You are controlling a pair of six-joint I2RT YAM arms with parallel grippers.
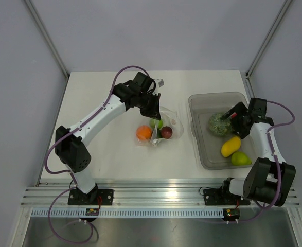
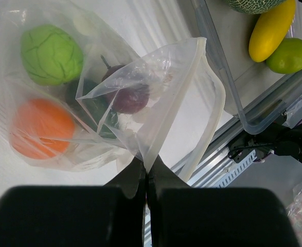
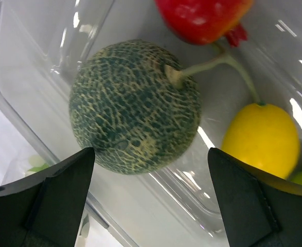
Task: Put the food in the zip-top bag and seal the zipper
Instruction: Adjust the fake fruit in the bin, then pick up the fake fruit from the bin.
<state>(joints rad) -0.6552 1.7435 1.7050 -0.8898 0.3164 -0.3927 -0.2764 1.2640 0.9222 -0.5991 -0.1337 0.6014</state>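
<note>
Melon (image 3: pixel 135 105) in the tub (image 1: pixel 205 149), apart from the bag (image 1: pixel 167 126) on the desk (image 1: pixel 114 154)
Probably rigid, light, slick: grip across its widest girth; the right tool (image 3: pixel 151 159) gapes astride it, the left tool (image 2: pixel 146 177) clamps the limp bag's rim

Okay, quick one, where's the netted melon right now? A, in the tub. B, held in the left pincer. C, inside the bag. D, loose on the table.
A: the melon lies in the tub beside a yellow fruit, with the open right pincer over it, not gripping.
</note>
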